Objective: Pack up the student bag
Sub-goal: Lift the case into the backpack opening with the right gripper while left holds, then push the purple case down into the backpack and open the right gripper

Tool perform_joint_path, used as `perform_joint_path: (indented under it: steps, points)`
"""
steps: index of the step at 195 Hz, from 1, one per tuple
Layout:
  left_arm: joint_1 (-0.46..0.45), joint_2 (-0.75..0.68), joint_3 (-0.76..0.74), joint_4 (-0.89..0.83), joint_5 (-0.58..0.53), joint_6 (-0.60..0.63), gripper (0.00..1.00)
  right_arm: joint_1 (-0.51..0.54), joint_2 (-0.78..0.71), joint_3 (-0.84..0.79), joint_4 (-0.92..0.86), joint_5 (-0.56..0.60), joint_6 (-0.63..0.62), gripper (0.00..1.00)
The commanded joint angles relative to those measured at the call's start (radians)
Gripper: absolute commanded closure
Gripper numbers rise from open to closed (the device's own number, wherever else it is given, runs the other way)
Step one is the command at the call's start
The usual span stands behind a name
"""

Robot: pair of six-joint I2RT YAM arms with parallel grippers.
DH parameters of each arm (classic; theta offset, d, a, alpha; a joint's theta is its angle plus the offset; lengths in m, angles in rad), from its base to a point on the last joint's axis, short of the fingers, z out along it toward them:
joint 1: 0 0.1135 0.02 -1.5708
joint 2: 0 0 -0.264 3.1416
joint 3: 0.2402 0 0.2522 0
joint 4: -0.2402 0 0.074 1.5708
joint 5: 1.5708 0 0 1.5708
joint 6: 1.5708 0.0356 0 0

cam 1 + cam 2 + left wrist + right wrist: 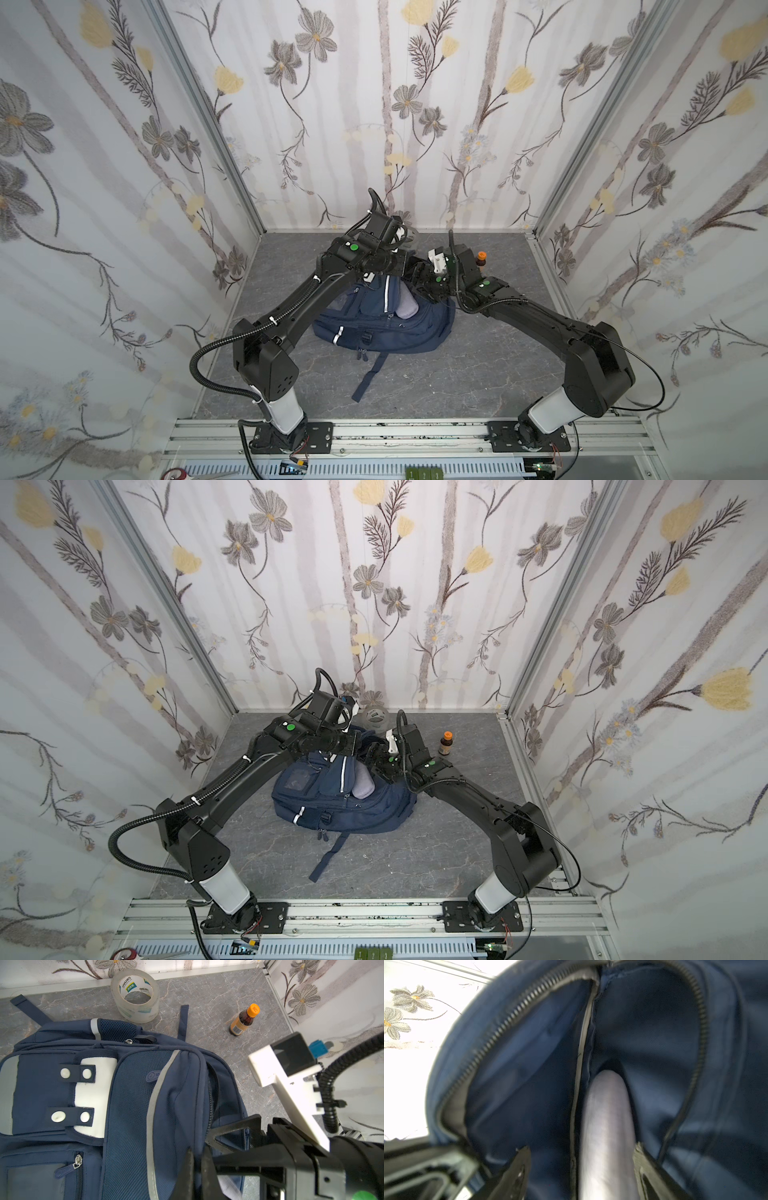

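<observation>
The bag [374, 336] lies mid-table [478, 374], between the two arms. Its strap [368, 380] trails from it toward the near edge. Behind the bag, close to the far wall, sits a tape roll [376, 719]. A bottle [446, 744] stands upright to the far right of the bag, apart from it. A pouch [406, 307] sits in the bag's open right side, one end sticking out. The right gripper [581, 1147] is at that opening, a finger on each side of the pouch. The left gripper [197, 1159] pinches the bag's flap at its far end. Scissors [183, 473] lie beyond the near edge, left.
</observation>
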Motion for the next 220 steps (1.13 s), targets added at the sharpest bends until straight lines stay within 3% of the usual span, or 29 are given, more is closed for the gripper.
perform_joint_path:
  steps: [1, 34, 57, 121, 137, 168, 192, 205, 220]
  points:
    - [0.001, 0.001, 0.005, 0.141, 0.037, -0.024, 1.0, 0.0, -0.026, -0.031, 0.097, 0.003, 0.049, 0.22]
    - [-0.002, 0.011, 0.01, 0.142, 0.046, -0.038, 1.0, 0.003, -0.061, -0.063, 0.092, 0.012, 0.05, 0.24]
    - [0.0, 0.014, 0.011, 0.144, 0.048, -0.047, 1.0, 0.014, -0.096, -0.11, 0.101, 0.013, 0.056, 0.31]
    - [0.0, 0.021, 0.018, 0.151, 0.063, -0.065, 1.0, 0.073, -0.074, -0.207, 0.262, -0.019, 0.135, 0.61]
    - [0.0, 0.024, 0.015, 0.156, 0.065, -0.07, 1.0, 0.084, -0.039, -0.202, 0.341, -0.047, 0.17, 0.74]
    - [0.0, 0.031, 0.003, 0.175, 0.082, -0.091, 1.0, 0.094, 0.002, -0.193, 0.42, -0.065, 0.208, 0.74]
    - [0.001, 0.039, 0.004, 0.177, 0.084, -0.09, 1.0, 0.079, -0.033, -0.198, 0.338, -0.029, 0.158, 0.65]
    - [0.006, 0.035, 0.014, 0.17, 0.079, -0.076, 0.74, 0.059, -0.089, -0.191, 0.231, 0.028, 0.095, 0.54]
    - [0.009, 0.004, 0.005, 0.182, 0.051, -0.034, 0.53, 0.035, -0.17, -0.175, 0.089, 0.105, 0.015, 0.44]
